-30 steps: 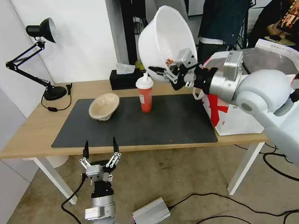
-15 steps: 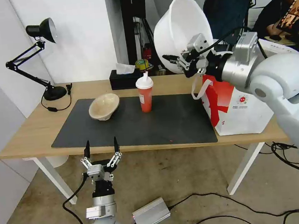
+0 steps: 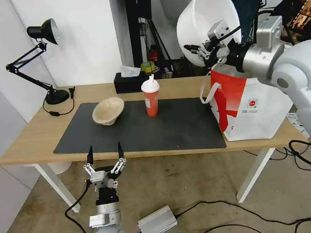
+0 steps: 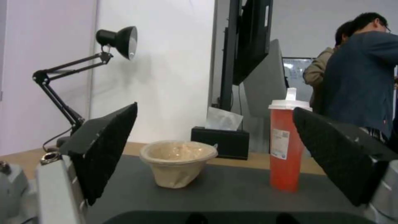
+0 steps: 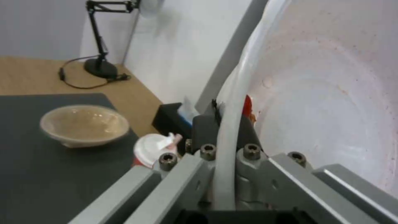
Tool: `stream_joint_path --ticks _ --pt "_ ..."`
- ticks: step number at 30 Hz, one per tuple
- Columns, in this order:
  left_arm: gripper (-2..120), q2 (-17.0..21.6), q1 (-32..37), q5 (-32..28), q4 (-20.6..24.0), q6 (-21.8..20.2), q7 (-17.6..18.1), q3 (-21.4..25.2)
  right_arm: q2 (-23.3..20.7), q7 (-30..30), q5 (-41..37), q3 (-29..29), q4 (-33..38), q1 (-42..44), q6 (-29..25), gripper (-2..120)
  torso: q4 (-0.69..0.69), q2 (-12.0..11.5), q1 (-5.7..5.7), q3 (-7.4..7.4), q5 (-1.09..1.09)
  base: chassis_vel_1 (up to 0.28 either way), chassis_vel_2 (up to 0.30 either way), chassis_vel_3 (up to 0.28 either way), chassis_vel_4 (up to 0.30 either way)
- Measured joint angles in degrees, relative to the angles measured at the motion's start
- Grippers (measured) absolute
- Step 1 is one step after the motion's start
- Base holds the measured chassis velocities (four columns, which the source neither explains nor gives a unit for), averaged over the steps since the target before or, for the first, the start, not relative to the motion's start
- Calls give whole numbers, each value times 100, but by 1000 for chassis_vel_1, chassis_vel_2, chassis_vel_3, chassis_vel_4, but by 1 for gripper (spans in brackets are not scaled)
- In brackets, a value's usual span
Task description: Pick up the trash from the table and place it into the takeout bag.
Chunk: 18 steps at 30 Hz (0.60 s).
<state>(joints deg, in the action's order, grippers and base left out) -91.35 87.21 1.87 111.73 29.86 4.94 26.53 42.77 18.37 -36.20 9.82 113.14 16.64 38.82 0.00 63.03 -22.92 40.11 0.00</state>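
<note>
Two trash items left on desk; third, white bowl (image 3: 205, 20), is in the air, pinched by R gripper (image 3: 208, 51) above the bag (image 3: 249, 100) mouth at desk's right end. Bowl tipped on edge, opening facing the camera side, rim low. R wrist view: jaws closed tight on the rim wall, one finger inside, one outside; red shell bit (image 5: 247, 104) stuck near the rim just by the inner finger.

Handling (judgement): thin plastic, light, stiff enough at the rolled rim but wall flexes; greasy inside, so could slip. Rim pinch is the only sensible hold for a bowl this wide. Bowl looks nearly as wide as the bag mouth, so may catch on the edge going in. Bag is soft-sided, handles (image 3: 209, 89) flop over its left face.

Cup (image 3: 151, 96): upright, mid-desk on mat (image 3: 186, 128), toward back edge. Light, round, smooth; take by the body below the lid, top-heavy with straw spout.

Pulp bowl (image 3: 108, 110): on mat, left of cup, tilted. Light, soft-ish fibre; rim pinch.

L gripper (image 3: 105, 156): idle below desk's front edge, jaws wide apart, holding nothing; pulp bowl and cup lie well beyond it.
</note>
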Motion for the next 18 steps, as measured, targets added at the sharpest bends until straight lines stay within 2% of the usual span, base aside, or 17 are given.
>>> stream_joint_path --ticks 18 --pt "100 1 28 1 0 14 0 23 -189 -175 343 575 -113 327 257 0 0 0 0 0 0 0 0 0 0"
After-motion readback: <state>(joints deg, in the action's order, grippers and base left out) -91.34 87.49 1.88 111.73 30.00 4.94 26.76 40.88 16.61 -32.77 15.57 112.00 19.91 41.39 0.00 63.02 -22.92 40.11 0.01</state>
